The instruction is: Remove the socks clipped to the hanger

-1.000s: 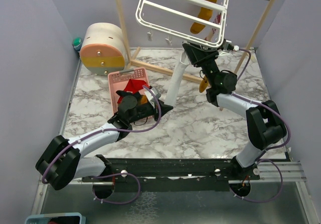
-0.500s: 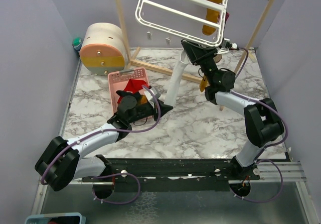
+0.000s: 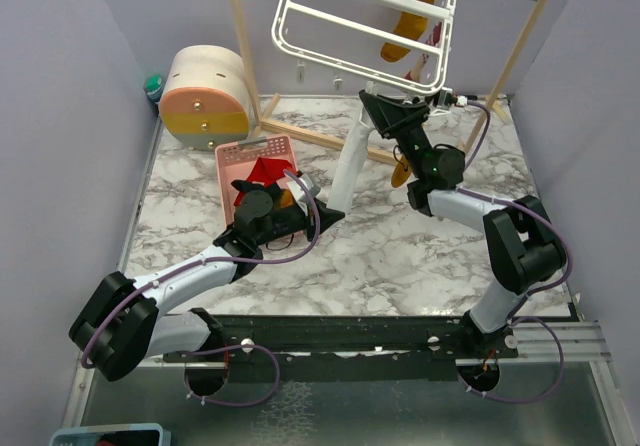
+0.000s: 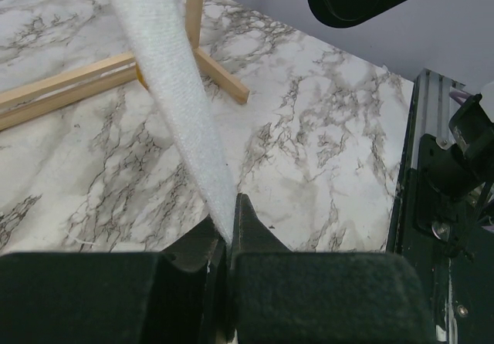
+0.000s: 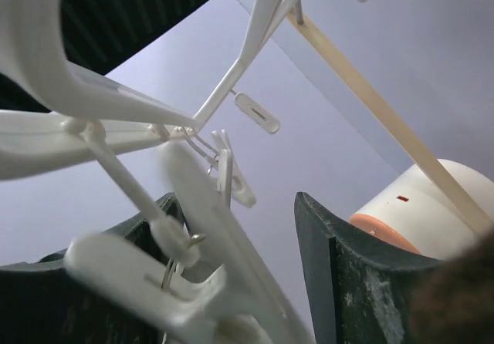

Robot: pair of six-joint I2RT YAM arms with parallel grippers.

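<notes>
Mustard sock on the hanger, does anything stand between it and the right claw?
Yes. The right claw sits open just below the near rail of the hanger, among its dangling clips. The mustard sock hangs farther back on the frame, so in the top view that rail and those clips lie across the straight path.

The white sock [image 4: 166, 82] is looking like fuzzy knit cloth — the hanger [image 5: 35, 51] is gleaming as smooth plastic, the tabletop [image 4: 309, 128] as glossy marble.

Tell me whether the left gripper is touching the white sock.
Touching. The left wrist view shows the left gripper shut on the end of the white sock, fabric pinched between its jaws.
</notes>
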